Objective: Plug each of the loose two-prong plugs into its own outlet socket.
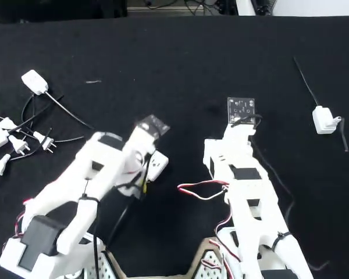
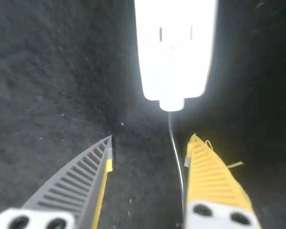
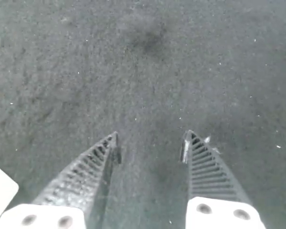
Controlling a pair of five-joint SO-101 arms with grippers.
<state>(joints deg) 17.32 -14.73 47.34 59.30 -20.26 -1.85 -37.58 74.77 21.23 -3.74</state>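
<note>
Outlet socket (image 2: 175,52) lay just ahead of the left jaws, which stood apart; right jaws apart over the bench (image 3: 133,71); probably best to grip the socket squarely, sparing its cord (image 2: 174,138).

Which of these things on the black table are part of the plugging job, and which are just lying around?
Job: loose two-prong plugs; white outlet socket before the left gripper, jaws open; probably the white corded block at right.
Lying about: small scrap; cables past the table.
</note>
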